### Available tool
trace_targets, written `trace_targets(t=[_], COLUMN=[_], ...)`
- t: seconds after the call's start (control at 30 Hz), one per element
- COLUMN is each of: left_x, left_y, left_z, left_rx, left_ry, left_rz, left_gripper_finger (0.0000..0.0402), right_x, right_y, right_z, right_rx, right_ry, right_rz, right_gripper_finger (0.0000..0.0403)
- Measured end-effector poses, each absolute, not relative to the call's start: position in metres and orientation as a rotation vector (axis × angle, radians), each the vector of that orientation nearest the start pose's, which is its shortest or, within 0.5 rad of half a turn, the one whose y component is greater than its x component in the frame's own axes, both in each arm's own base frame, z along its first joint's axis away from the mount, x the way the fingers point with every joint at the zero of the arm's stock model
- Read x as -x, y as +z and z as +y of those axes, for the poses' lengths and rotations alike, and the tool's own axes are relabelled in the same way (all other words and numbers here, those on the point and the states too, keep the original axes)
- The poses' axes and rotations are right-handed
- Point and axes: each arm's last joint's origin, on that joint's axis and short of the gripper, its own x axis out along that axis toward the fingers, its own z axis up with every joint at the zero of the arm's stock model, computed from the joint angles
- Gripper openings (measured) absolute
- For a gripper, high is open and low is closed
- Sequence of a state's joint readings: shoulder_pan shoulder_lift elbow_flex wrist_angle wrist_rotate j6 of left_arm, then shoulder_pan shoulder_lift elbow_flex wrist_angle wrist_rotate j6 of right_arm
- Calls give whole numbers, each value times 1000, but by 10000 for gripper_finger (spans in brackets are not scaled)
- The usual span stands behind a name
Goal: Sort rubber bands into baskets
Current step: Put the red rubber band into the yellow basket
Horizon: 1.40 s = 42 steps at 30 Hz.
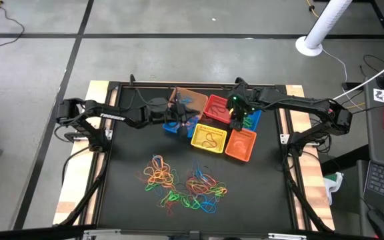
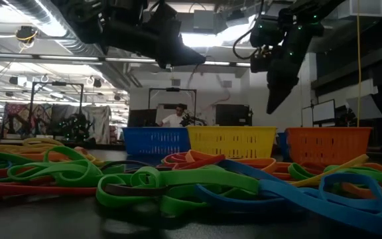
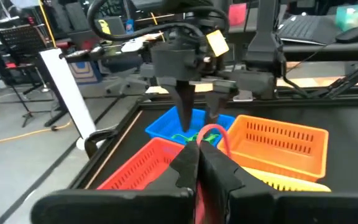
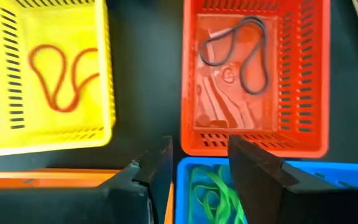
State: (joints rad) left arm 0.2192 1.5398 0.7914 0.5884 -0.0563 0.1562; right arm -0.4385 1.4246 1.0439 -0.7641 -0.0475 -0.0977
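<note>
Left gripper (image 3: 197, 163) pinched shut on a thin red rubber band (image 3: 213, 134), loop hanging off its tips. Red perforated plastic basket (image 3: 145, 167) sits just below and beside it. Right gripper (image 4: 199, 163) part open, empty, over the blue basket (image 4: 328, 190).

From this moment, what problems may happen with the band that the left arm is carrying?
1. The left gripper pinches only a small part of a red rubber band, so the band may slip out before release.
2. The right gripper, open, hangs above the blue basket and red basket; both arms are close, so they might collide.
3. The baskets stand tightly together, so a dropped band could land in a wrong one.
</note>
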Motion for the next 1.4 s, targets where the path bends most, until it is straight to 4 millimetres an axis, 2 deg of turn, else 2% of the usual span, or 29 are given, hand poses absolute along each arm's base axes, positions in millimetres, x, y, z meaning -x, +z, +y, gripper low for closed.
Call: trace_targets(t=[0.43,0.63,0.87,1.2,1.3,1.4], left_x=[-324,-336,-350,-354,-354,-354], left_y=[226,205,177,168,167,166], left_z=[61,55,49,50,50,50], left_rx=[-30,23,3,65,70,91], left_ry=[233,212,189,197,198,201], left_rz=[168,175,224,253,259,266], left_gripper_finger=[3,10,14,15,30,66], right_x=[-252,-254,-254,-255,-255,-255], right_y=[244,246,246,246,246,246], right_z=[-116,-117,-117,-117,-117,-117], right_rx=[-185,-178,-178,-175,-175,-178], right_ry=[-279,-282,-282,-282,-282,-276], right_rz=[1057,1033,1031,1023,1022,1021], right_gripper_finger=[156,156,156,156,156,156])
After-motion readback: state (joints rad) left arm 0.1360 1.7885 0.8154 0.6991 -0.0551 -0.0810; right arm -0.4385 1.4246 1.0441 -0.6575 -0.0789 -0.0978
